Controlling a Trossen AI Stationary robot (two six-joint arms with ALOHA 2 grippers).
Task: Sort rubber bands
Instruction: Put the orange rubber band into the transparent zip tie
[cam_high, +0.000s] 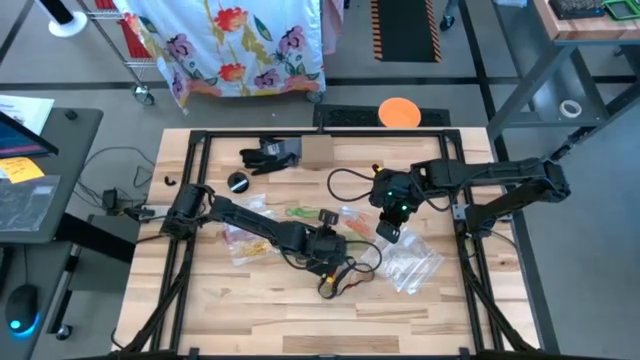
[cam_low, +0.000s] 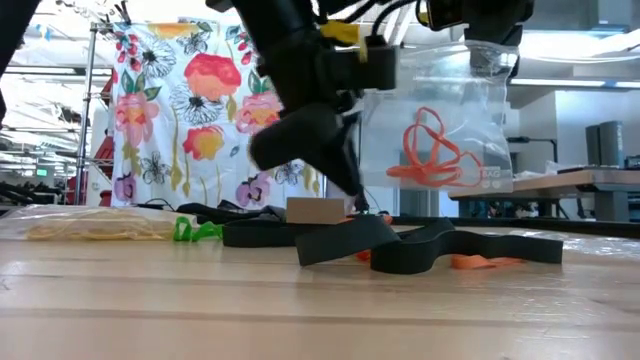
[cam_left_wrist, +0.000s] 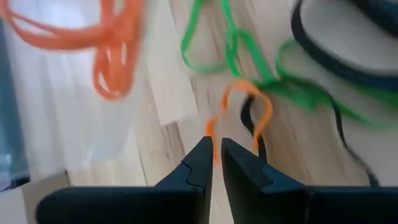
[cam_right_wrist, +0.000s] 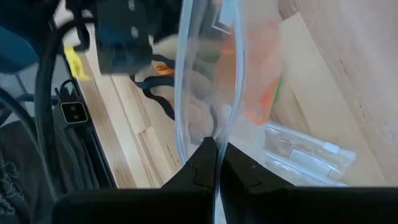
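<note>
My left gripper points down at the table's middle, its fingertips nearly together above an orange rubber band. Green rubber bands lie on the wood just beyond it, with a dark loop beside them. My right gripper is shut on a clear plastic bag and holds it above the table. Orange rubber bands hang inside the bag. Right beside the bag, in the low view, are the left gripper's tips. My left gripper holds nothing between its two fingertips, coming from above at a slant. The whole orange loop lies slack on the wood ahead of the fingers. My right gripper pinches the clear bag's top edge between its two fingers, from above. The bag hangs below the fingers, lifted clear of the table, its mouth spread into an open loop.
More clear zip bags lie at the near right, and one holding pale bands lies to the left. A black glove-like thing, a cardboard box and a black cap sit at the back. Black cable loops across the middle.
</note>
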